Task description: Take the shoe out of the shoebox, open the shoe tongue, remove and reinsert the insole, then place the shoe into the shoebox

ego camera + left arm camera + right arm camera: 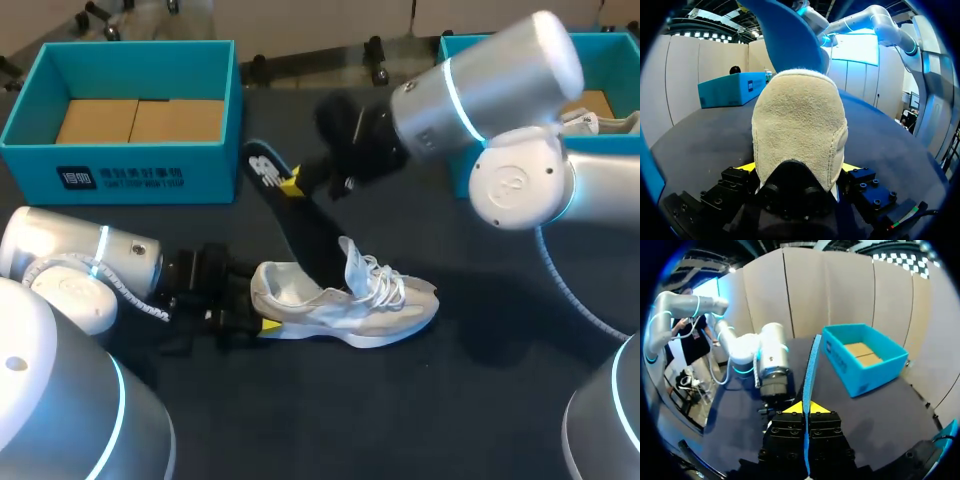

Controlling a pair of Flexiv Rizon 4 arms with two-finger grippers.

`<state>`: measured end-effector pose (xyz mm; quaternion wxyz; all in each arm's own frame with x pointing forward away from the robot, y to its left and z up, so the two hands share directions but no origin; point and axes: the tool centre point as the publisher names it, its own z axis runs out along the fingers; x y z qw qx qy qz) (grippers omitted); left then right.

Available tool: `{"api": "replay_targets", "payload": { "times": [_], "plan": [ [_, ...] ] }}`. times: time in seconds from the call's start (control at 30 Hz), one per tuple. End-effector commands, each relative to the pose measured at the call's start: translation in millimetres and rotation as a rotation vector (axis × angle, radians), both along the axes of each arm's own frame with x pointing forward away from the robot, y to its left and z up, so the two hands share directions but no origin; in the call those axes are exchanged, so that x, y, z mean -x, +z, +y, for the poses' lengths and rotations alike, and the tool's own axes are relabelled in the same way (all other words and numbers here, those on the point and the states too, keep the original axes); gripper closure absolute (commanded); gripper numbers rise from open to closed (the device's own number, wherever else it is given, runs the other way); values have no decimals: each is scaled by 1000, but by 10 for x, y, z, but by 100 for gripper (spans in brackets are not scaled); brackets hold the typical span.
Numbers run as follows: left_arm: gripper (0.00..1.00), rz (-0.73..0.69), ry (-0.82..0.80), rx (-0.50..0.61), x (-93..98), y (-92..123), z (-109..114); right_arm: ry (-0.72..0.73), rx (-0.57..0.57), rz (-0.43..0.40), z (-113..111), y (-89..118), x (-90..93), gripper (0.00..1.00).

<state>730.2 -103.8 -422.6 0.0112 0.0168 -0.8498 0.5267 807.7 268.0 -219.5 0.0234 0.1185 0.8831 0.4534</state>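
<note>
Left arm (90, 265) low and near-flat along the table (450, 410), in from the left. Left gripper (799, 170) clamped on the heel of the shoe (345, 305), one yellow tip each side. Shoe upright on its sole mid-table, toe away from that gripper. Right arm (480, 90) in from the right, past the middle, wrist tilted down. Right gripper (806, 408) pinching the insole (300, 225) near its upper end. Insole slanted, lower end inside the shoe opening. Blue shoebox (130, 110) far left, well apart.

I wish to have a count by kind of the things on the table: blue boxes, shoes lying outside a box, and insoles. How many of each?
Blue boxes: 2
Shoe outside a box: 1
Insole: 1
Total: 4
</note>
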Motion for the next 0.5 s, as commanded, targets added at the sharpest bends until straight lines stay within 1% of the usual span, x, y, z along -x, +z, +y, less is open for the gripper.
{"api": "replay_targets", "payload": {
  "times": [0.03, 0.27, 0.47, 0.5],
  "plan": [
    [100, 2, -2, -4, -10, -7, -1, -59, -7, -62, -13, 83, -60, 100],
    [100, 2, -2, -4, -10, -7, -1, -107, -49, -135, -51, 196, -263, 100],
    [100, 2, -2, -4, -10, -7, -1, -199, -94, -246, -165, 375, -472, 100],
    [100, 2, -2, -4, -10, -7, -1, -208, -102, -254, -179, 390, -490, 100]
  ]
}}
